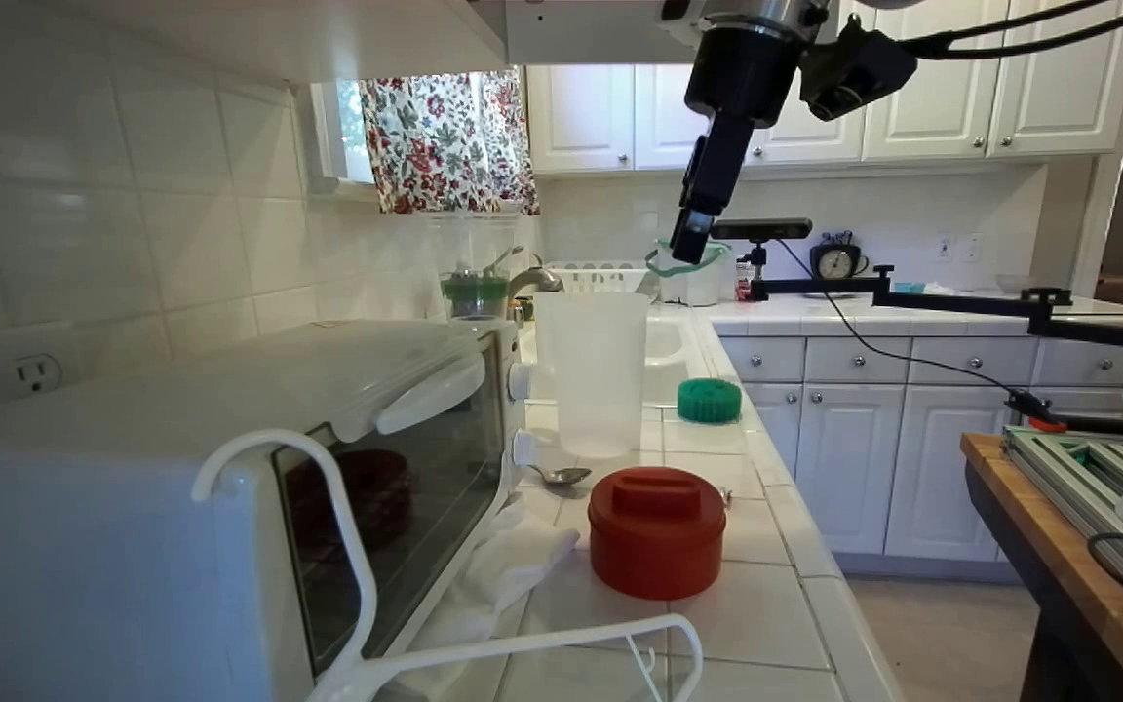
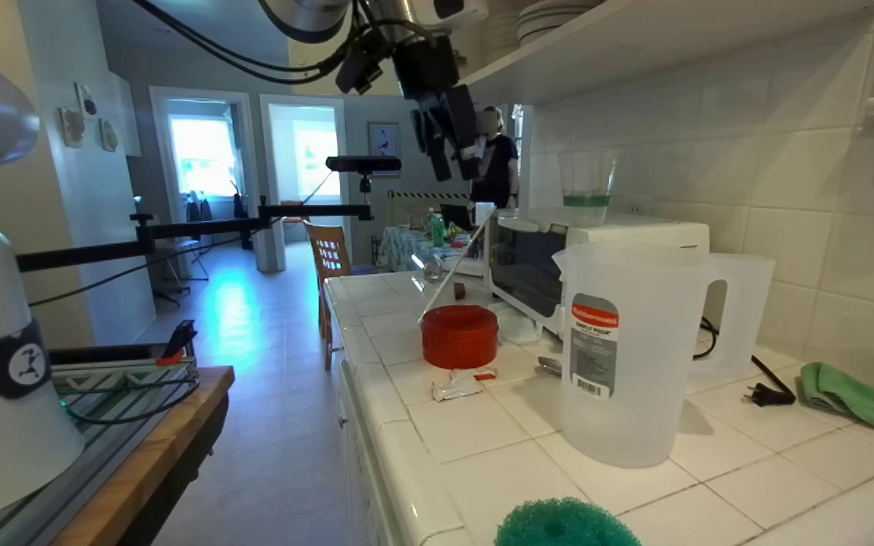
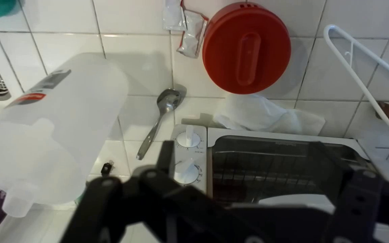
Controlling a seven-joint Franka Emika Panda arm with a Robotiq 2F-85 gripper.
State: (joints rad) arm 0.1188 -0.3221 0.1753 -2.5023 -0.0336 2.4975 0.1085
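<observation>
My gripper is open and empty, high above the counter in both exterior views. In the wrist view its two black fingers stand wide apart, with the white toaster oven below and between them. The oven's dark glass door, handle and two knobs show there. A translucent pitcher stands upright on the counter beside the oven. A lidded red round container sits in front of the oven. A metal spoon lies between pitcher and oven. The gripper touches none of these.
A white hanger leans at the oven's near end. White crumpled material, torn wrappers and a green scrubber lie on the counter. A shelf hangs above. A camera on a black arm stands near the gripper.
</observation>
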